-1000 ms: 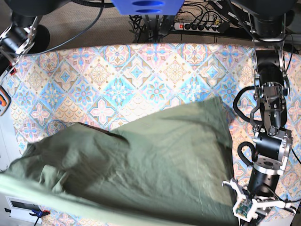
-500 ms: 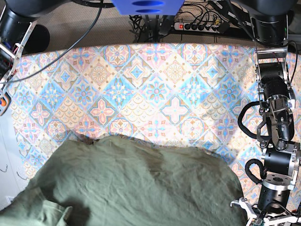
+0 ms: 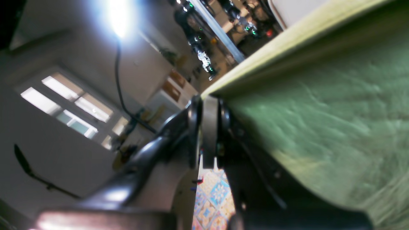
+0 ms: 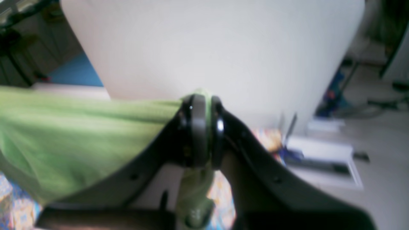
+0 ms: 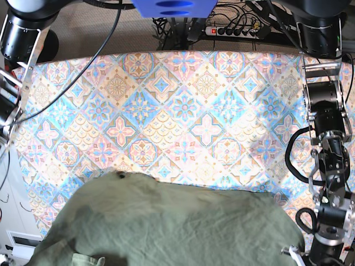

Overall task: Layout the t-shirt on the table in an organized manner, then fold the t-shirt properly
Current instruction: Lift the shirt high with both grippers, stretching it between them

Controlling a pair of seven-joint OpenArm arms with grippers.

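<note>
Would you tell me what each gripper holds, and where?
Both are shut on the t-shirt: the right gripper and left gripper each pinch an edge.

A robotics lab, by the look of it: a power strip (image 5: 233, 30) with tangled cables beyond the patterned surface (image 5: 183, 111), blinking equipment racks (image 3: 204, 60) under a window (image 3: 64, 105), and gear scattered on the floor (image 4: 322, 156).

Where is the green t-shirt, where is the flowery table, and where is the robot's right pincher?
t-shirt (image 5: 177, 227), base view, middle of the wrinkly green cloth.
table (image 5: 166, 111), base view, bare patterned top behind the shirt.
right gripper (image 4: 201, 127), right wrist view, between its shut fingertips, pinching green cloth.
</note>
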